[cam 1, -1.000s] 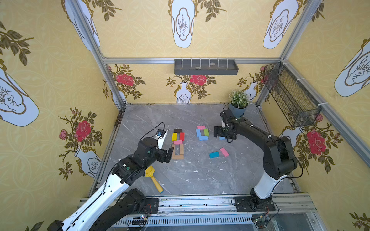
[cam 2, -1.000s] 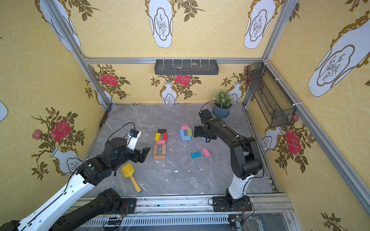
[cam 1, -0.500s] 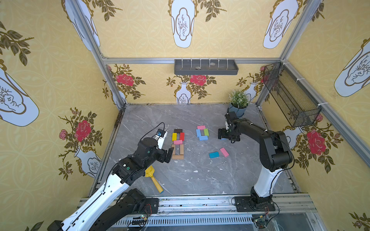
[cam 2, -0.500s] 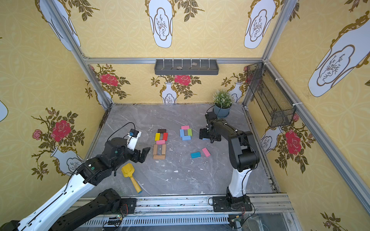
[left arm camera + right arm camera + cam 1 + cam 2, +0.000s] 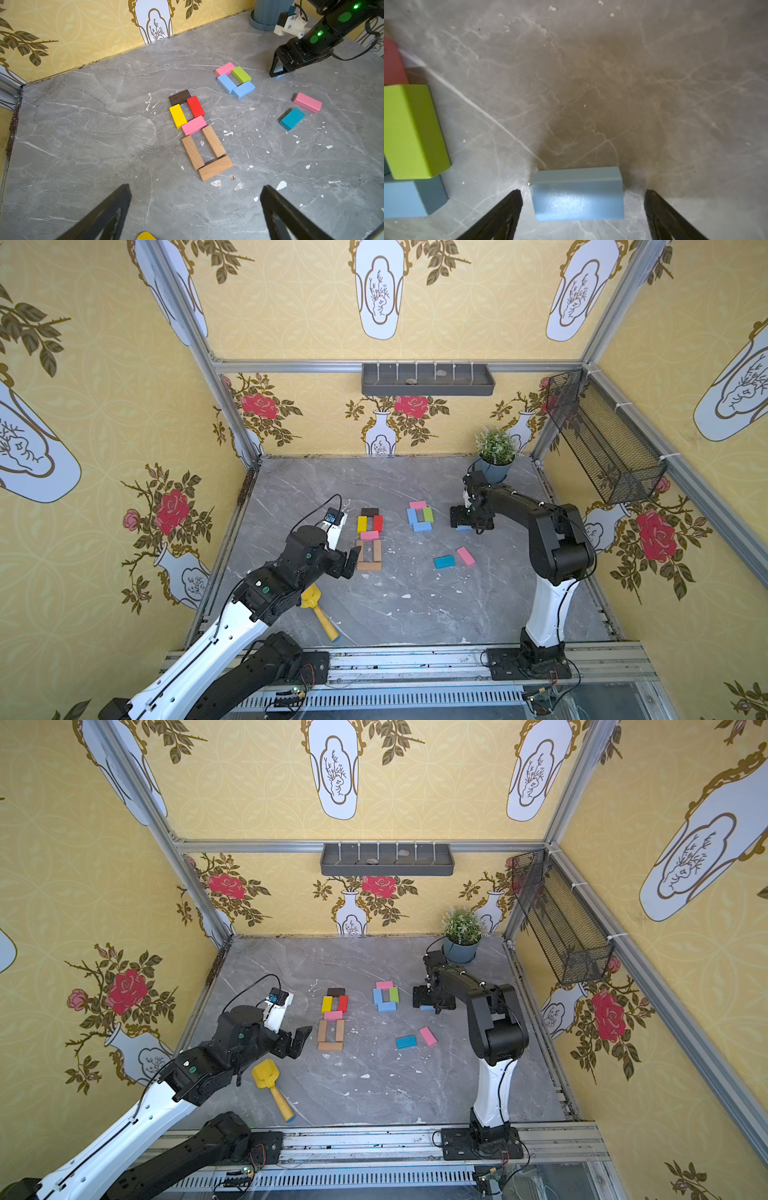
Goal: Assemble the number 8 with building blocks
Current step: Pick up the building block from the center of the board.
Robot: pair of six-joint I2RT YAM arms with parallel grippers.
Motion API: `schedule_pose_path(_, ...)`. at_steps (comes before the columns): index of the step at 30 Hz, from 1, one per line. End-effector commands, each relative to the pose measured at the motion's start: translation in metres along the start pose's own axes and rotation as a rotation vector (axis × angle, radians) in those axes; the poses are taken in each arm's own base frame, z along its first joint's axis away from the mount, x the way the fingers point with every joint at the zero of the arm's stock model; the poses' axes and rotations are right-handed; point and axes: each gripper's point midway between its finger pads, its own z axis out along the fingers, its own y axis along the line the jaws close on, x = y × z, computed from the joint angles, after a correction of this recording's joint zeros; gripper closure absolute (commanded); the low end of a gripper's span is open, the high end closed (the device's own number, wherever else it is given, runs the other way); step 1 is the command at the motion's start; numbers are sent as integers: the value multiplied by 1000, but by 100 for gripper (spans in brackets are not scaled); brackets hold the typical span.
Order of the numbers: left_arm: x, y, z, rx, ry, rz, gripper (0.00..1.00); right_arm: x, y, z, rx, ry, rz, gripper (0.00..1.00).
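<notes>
Light-blue block point(image 5: 578, 197) lies flat on the table point(image 5: 591, 83), just beside the four-brick loop point(image 5: 422, 526). Right gripper point(image 5: 582, 192) straddles it, jaws wide, no contact. Pick-up judged in hand; next, close squarely, then lift. Left gripper point(image 5: 196, 187) hangs spread, empty.

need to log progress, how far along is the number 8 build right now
Done: one seven-block eight lies complete, and a second figure's upper loop of pink, green and light blue blocks is closed. In hand: the right gripper straddles a loose light blue block, jaws open, not gripping yet. Left: that block plus the teal block and loose pink block, probably for the lower loop.
</notes>
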Motion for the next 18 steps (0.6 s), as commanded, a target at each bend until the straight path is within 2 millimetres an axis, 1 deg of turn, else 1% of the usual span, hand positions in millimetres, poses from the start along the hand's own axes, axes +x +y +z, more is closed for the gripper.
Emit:
schedule_pose_path(1,3,0,0,0,10,3,0,-3,-2,1,29,-10,-34,10)
schedule_pose_path(9,3,1,-1,-2,10,3,0,2,-1,8,89,0,-101,21)
schedule_pose_path(15,3,0,-1,-1,10,3,0,3,0,11,103,4,-122,37)
schedule_pose_path(18,3,1,-1,-1,9,3,0,3,3,9,100,-2,-133,48)
